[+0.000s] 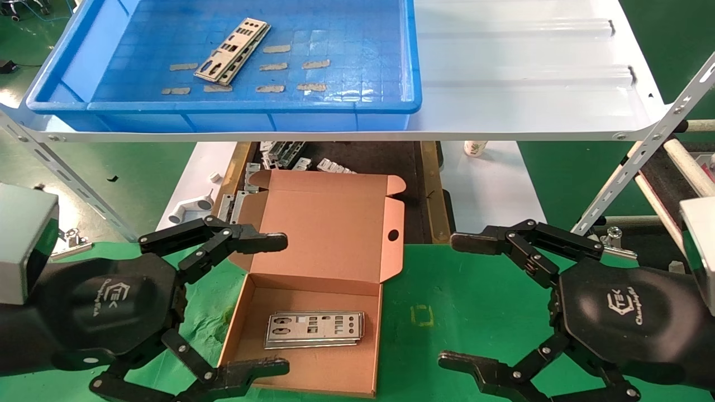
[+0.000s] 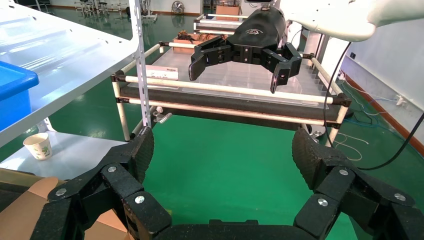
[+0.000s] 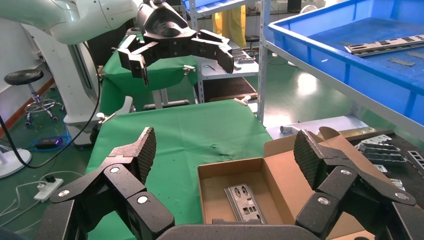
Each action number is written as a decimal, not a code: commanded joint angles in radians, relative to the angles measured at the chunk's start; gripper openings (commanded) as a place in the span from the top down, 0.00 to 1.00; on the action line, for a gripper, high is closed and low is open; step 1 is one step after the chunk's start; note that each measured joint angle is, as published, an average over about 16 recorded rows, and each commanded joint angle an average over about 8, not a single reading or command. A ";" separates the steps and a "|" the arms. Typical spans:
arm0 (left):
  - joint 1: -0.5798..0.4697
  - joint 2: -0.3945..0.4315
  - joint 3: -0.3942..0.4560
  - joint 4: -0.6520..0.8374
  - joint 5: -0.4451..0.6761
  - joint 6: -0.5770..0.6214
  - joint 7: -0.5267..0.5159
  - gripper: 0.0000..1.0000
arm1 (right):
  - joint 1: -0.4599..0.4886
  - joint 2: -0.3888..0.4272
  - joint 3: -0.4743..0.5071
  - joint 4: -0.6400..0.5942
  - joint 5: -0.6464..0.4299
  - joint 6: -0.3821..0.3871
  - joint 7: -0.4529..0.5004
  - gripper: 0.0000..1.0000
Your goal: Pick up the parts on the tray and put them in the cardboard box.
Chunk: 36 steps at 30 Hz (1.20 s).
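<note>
A silver punched part lies on the floor of the blue tray, up on the white shelf at the back left. Another part lies flat inside the open cardboard box on the green table; the right wrist view shows this part and the box too. My left gripper hovers open at the box's left side, nothing between its fingers. At the right of the box my right gripper is open and empty. The left wrist view shows the right gripper farther off.
The white ribbed shelf overhangs the table's far side. Behind the box a dark bin holds folded silver brackets. A paper cup and white pipe fittings stand under the shelf. A slanted shelf strut runs near the right arm.
</note>
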 commanded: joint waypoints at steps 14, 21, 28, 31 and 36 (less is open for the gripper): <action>0.000 0.000 0.000 0.000 0.000 0.000 0.000 0.00 | 0.000 0.000 0.000 0.000 0.000 0.000 0.000 0.00; 0.000 0.000 0.000 0.001 0.000 -0.002 -0.001 0.00 | 0.000 0.000 0.000 0.000 0.000 0.000 0.000 0.76; -0.017 0.017 0.000 0.019 0.022 -0.064 -0.015 0.00 | 0.000 0.000 0.000 0.000 0.000 0.000 0.000 1.00; -0.048 0.042 0.003 0.033 0.053 -0.127 -0.023 0.00 | 0.000 0.000 0.000 0.000 0.000 0.000 0.000 1.00; -0.139 0.113 0.024 0.097 0.132 -0.247 -0.042 0.00 | 0.000 0.000 0.000 0.000 0.000 0.000 0.000 1.00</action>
